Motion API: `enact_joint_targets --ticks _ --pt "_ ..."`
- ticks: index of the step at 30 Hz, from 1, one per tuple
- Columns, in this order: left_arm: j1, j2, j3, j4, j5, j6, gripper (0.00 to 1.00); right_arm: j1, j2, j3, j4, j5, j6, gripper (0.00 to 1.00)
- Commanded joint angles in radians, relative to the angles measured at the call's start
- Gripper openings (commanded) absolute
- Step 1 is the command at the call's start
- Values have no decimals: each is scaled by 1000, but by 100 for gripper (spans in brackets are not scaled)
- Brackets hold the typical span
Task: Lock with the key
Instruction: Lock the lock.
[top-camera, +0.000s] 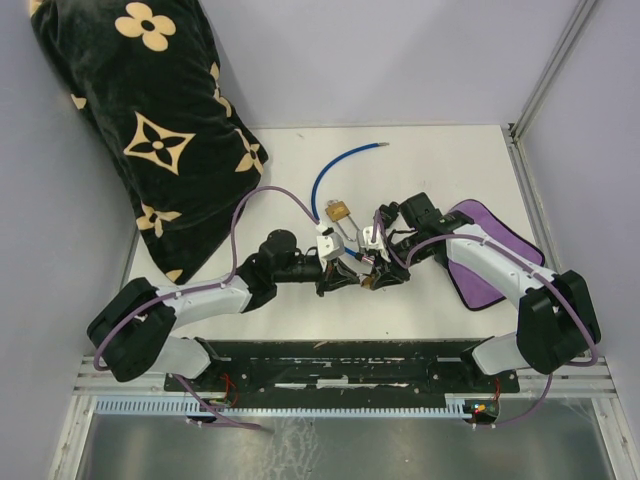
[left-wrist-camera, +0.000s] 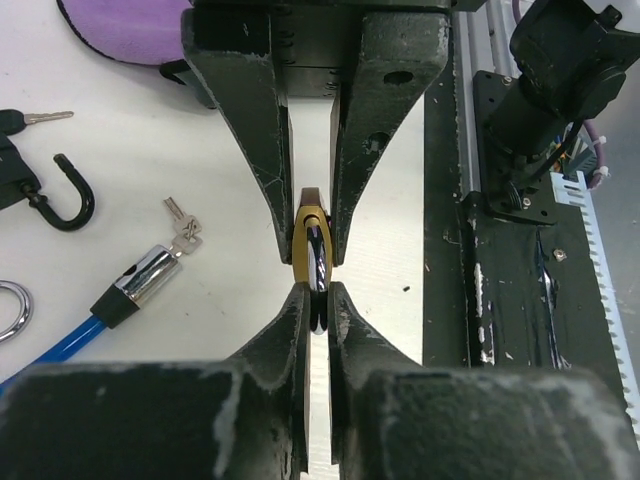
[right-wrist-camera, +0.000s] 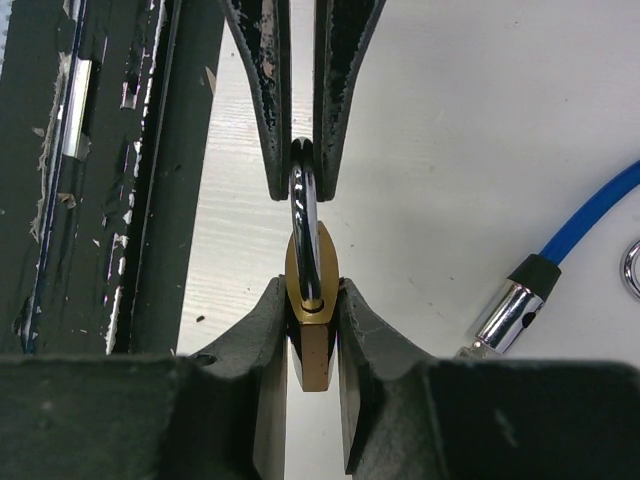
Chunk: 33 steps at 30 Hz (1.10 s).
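Observation:
A small brass padlock with a silver shackle is held between both grippers above the table. My right gripper is shut on the brass body. My left gripper is shut on the shackle's loop. In the top view the two grippers meet at the table's middle, left and right, with the padlock between them. A pair of small silver keys lies on the table, apart from both grippers. No key shows in the padlock.
A blue cable lock with a chrome end lies behind. A second brass padlock, a black open padlock and a black-headed key lie nearby. A purple cloth is right, a black patterned pillow far left.

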<state>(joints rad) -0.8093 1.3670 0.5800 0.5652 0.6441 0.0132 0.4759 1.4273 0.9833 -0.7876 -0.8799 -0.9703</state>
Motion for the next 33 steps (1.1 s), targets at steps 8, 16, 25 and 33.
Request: enact_joint_targets --ticks 8,16,25,33 --pt "-26 11 -1 80 13 -119 21 2 -36 -37 90 -28 -32 2" --pt "-26 6 -8 99 12 -134 22 3 -36 -38 77 -36 -56 2" --pt "-25 -16 -14 73 -39 -131 35 1 -36 -39 65 -35 -76 2" --pt "-25 -30 0 21 -49 -102 37 2 -38 -37 55 -38 -83 2"
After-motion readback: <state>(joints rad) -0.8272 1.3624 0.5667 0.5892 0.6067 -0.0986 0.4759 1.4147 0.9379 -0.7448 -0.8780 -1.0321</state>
